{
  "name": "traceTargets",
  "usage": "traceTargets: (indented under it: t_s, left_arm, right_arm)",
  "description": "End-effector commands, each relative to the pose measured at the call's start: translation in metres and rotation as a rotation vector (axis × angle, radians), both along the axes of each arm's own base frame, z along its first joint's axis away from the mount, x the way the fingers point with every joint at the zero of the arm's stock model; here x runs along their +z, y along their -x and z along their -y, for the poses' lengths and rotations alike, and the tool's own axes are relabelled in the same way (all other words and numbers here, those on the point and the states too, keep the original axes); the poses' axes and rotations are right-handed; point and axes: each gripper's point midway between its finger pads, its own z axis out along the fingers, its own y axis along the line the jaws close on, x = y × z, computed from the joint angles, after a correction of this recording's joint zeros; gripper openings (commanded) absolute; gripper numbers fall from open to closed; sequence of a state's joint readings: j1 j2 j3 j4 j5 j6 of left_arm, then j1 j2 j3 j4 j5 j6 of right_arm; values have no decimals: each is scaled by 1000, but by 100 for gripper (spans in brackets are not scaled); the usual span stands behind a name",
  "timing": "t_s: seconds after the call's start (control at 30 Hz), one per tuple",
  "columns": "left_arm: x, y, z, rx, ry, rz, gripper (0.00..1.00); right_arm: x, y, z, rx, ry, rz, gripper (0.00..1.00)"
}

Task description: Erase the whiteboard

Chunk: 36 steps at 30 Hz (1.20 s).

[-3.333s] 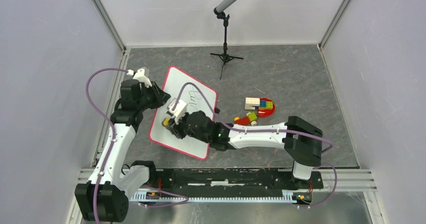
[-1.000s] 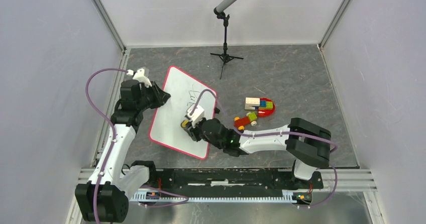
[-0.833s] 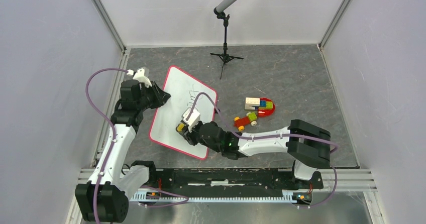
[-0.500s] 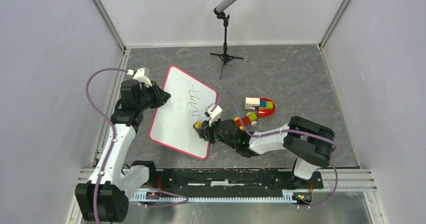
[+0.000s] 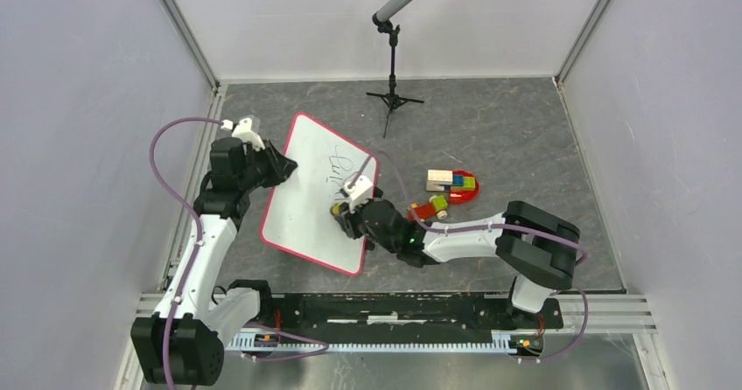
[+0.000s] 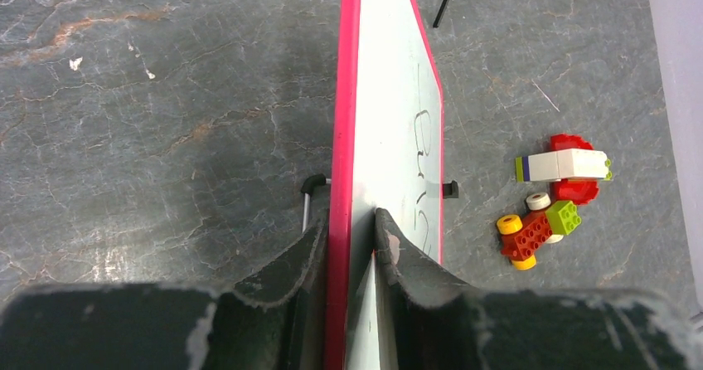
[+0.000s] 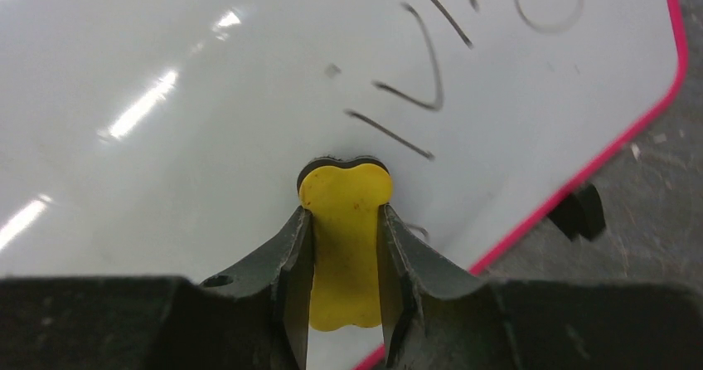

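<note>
Over on the left half of the grey stone-patterned tabletop (image 5: 525, 128) we find the large flat whiteboard with its thin red-pink frame (image 5: 306, 211). It lies at a slant, with black handwriting (image 5: 338, 168) on its far right part. We see the left gripper (image 6: 348, 221) pinched narrow on the board's left edge, frame between its fingers, and that side looks lifted off the table. Across from it the right gripper (image 7: 344, 221) is clamped on a small yellow bone-shaped eraser (image 7: 345, 189), whose tip sits just short of the nearest pen stroke.

Now, the dangers. We reckon the eraser is working close to the right-hand frame, so a sweep that runs wide could drop off the edge and snag the small black edge clip (image 7: 580, 212). A hard push could lever the board out of that thin left pinch, or twist the eraser between its jaws. A light pass, on the other hand, might leave ghost strokes behind.

What we can't see: the eraser's wiping face is turned away from every camera, so whether it truly presses the surface is beyond us. From above, the right wrist covers the board's near right part and some of the writing. The words themselves are too loose to read. A cluster of coloured toy blocks (image 5: 442, 196) sits apart to the right.
</note>
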<state>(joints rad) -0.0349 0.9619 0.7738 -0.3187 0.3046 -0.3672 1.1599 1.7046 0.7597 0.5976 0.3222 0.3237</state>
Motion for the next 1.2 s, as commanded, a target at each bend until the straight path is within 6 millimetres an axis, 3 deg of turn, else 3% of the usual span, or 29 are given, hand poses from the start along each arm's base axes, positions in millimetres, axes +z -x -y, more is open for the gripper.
traceTargets:
  t_s: [0.0,0.1,0.2,0.3,0.43,0.5,0.57,0.73,0.93,1.03,1.17]
  left_arm:
    - [-11,11,10,-28,29,-77,2]
    - [-12,12,10,-27,29,-76,2]
    - [-13,11,11,-32,31,-82,2]
    - [-12,12,11,-35,34,-80,2]
    - [-11,12,12,-40,35,-77,2]
    - [-11,12,13,-45,39,-79,2]
    - [-11,12,13,-46,39,-79,2]
    - [-13,11,13,-43,38,-88,2]
    - [-13,11,12,-39,34,-88,2]
    - [-14,11,12,-38,34,-90,2]
    - [-14,11,12,-38,33,-88,2]
  right_arm:
    - [29,49,-62,238,17,43,18]
    - [37,36,-62,189,-10,51,19]
    - [23,24,-53,158,-7,14,18]
    - [-10,15,-25,105,1,-54,18]
    - [-69,6,31,10,69,-155,18]
    - [-86,5,50,-27,93,-186,18]
    - [-93,6,57,-34,101,-200,18]
    - [-74,8,35,33,54,-187,18]
    - [-8,33,-33,194,10,-47,18]
    - [22,41,-56,247,-39,-6,18]
    - [34,27,-60,212,-62,17,19]
